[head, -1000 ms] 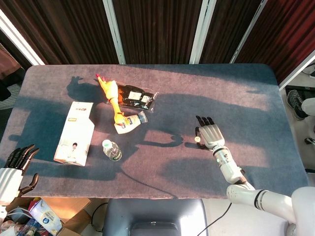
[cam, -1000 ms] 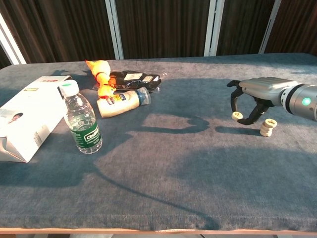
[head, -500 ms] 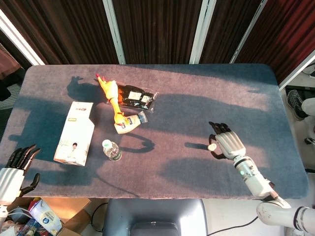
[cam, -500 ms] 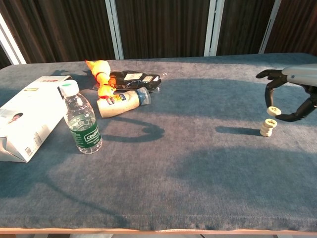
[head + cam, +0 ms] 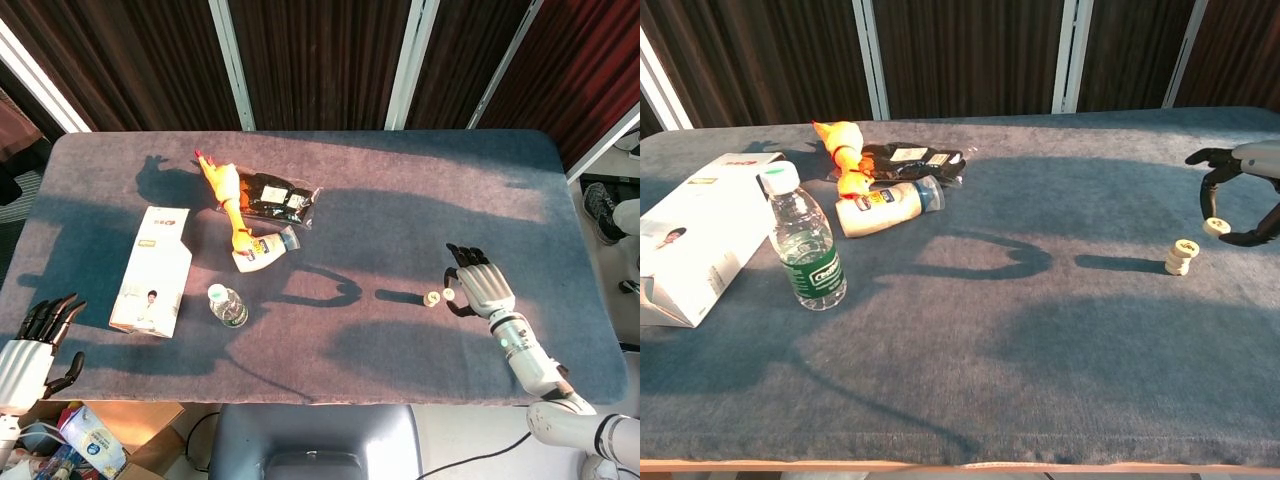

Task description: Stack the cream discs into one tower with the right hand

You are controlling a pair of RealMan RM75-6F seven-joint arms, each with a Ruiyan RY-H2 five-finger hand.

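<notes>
Your right hand has swung right over the last second, carrying one cream disc away from where it was picked and past the tower. The disc is pinched between thumb and a finger, off the cloth, and now hangs up and to the right of the tower rather than over it. Half a second ago it sat closer to directly above the stack, so you have overshot slightly; I judge you need to come back left before lowering. The tower itself has not shifted and stands upright on the table, apart from the hand. In the chest view most of the right hand is cut off by the frame edge, so only fingers and thumb show. In the head view the tower is a small pale spot just beside the hand, and the held disc cannot be told apart from it there. Your left hand hangs off the table's near-left corner, fingers loosely spread, holding nothing.
</notes>
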